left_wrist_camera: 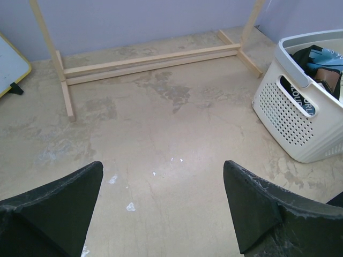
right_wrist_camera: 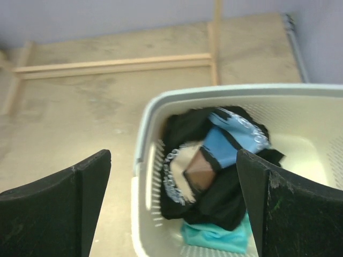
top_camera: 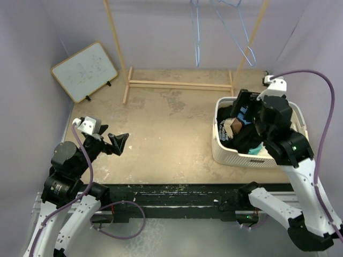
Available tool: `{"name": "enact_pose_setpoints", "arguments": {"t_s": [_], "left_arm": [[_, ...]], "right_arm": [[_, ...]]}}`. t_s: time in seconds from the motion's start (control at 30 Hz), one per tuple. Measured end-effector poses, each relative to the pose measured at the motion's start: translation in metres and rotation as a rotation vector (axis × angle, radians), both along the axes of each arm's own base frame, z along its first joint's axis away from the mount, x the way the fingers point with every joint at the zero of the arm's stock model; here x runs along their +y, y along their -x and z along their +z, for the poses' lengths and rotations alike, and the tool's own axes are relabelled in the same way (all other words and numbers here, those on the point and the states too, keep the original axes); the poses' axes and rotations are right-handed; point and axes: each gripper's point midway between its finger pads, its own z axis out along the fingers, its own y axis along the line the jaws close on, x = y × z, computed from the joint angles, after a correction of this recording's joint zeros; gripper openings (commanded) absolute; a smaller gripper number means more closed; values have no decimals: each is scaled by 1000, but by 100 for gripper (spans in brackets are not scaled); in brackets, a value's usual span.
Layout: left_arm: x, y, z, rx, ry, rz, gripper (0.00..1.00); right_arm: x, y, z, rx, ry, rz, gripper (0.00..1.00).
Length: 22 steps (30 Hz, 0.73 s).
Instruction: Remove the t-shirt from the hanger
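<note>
The left arm's fingers (left_wrist_camera: 53,206) are spread wide and empty above the tan counter (left_wrist_camera: 161,123). Further on, the right arm's fingers (right_wrist_camera: 59,203) are spread wide, holding nothing, over the white perforated plastic basket (right_wrist_camera: 214,92), where the crumpled black-and-blue t-shirt (right_wrist_camera: 220,195) is lodged. Beyond, the blue wire hangers (top_camera: 250,54) are seen bare on the wooden rack (top_camera: 179,84). A straight upward withdrawal is advised, lest cloth be snagged.

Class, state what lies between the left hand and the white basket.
Only bare tabletop separates the left hand from the basket; the top view shows it.
</note>
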Motion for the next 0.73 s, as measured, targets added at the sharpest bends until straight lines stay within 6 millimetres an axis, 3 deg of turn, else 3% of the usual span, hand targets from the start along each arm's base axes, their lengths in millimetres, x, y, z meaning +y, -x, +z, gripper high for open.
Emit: {"name": "enact_pose_setpoints", "arguments": {"t_s": [0.13,0.23,0.33,0.43,0.53,0.57,0.63,0.73], "left_arm": [[0,-1,-1,4,-1,0,96],[0,-1,-1,4,-2,0,96],[0,-1,-1,5,-1,0,96],[0,-1,-1,7,-2,0,96],[0,-1,-2,10,-3,0,96],[0,-1,-3,12,-4,0,96],[0,-1,-3,15,-5,0,96],[0,-1,-4,18,-6,0,96]], "right_arm": [[31,12,19,-87,-106,191,100],[60,10,29,-114,-166,331,100],[93,-2,13,-57,-211,460,100],[119,-14,-26,45,-239,542,100],[129,-12,-68,151,-253,575,100],[129,-10,-74,164,-255,581,100],[130,-4,-71,152,-261,603,100],[130,8,-44,61,-278,647,100]]}}
